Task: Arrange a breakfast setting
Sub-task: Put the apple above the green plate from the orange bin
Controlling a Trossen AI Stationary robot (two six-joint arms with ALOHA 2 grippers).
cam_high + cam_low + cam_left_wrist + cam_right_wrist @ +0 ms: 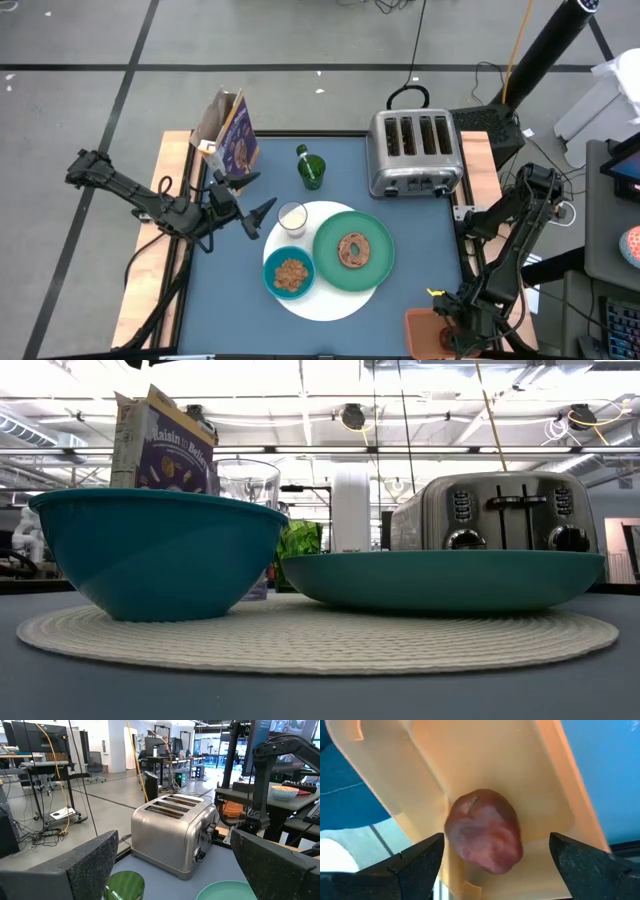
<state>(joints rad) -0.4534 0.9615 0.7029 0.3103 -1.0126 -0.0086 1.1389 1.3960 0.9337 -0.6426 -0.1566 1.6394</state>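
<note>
I had the right tool spread wide above the dark-red fruit lying in the orange tray; closing off-centre could roll it away. Left tool waited released beside the glass.

Bright overhead strip lights flare white above the silver four-slot toaster; the dark-red round fruit is soft, close and blurred.
</note>
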